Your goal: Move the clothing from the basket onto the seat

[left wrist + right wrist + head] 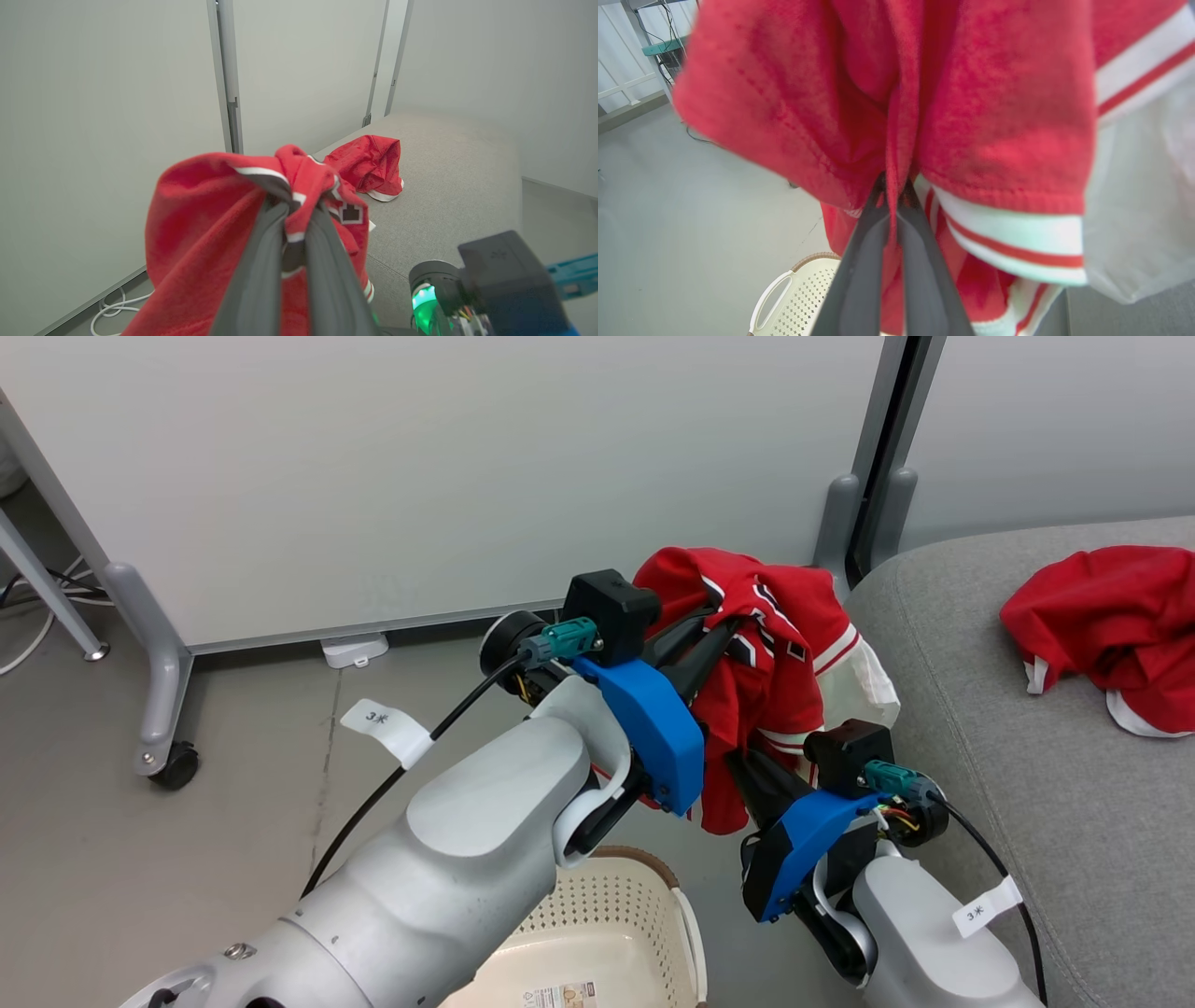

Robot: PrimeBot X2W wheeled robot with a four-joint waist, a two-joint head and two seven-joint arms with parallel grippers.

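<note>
A red garment with striped edging (780,663) hangs in the air between the basket and the seat, bunched over both grippers. My left gripper (295,205) is shut on its upper folds, near the black-and-white lettering. My right gripper (892,186) is shut on a lower fold of the same garment (971,116), beside the red-white striped hem. The second red garment (1106,625) lies crumpled on the grey seat (1027,821), also seen as the far red heap (371,163) in the left wrist view. The cream basket (616,933) stands on the floor below my arms, its inside showing bare.
White partition panels (420,476) on wheeled legs (173,765) stand behind the basket, with a dark gap and post (882,457) at the seat's corner. Cables (110,310) lie on the grey floor by the wall. The right arm's wrist (495,289) sits close beside my left gripper.
</note>
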